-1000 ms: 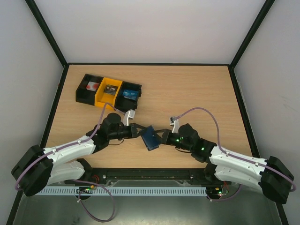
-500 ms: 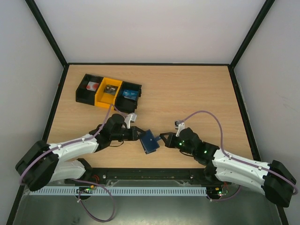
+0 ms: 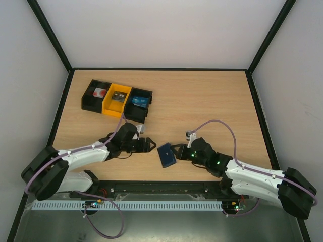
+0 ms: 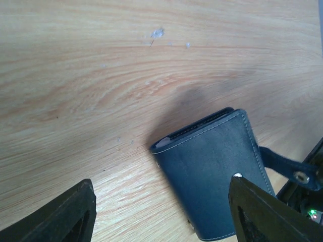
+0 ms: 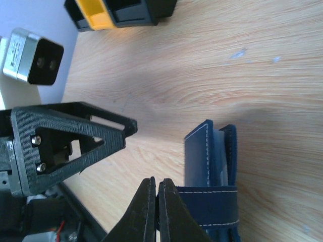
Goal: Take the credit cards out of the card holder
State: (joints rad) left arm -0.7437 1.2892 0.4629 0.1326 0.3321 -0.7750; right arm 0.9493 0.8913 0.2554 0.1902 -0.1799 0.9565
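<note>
The card holder (image 3: pixel 166 155), a dark blue stitched wallet, is held closed above the wooden table between the two arms. It fills the lower right of the left wrist view (image 4: pixel 212 171). My left gripper (image 3: pixel 147 145) stands open just left of it, fingers apart and touching nothing (image 4: pixel 160 201). My right gripper (image 5: pixel 157 199) is shut on the holder's strap (image 5: pixel 209 204) at the wallet's right end (image 3: pixel 177 150). The credit cards stay tucked inside the holder; only a pale thin edge (image 5: pixel 218 151) shows between the flaps.
A row of black and yellow bins (image 3: pixel 117 98) sits at the far left of the table, with a red-and-white item (image 3: pixel 98 93) and a blue item (image 3: pixel 139 101) in them. Black frame rails border the table.
My left gripper has opened, let go of the card holder and drawn back to the left. The holder has moved slightly right and nearer with the right gripper still on its strap.
</note>
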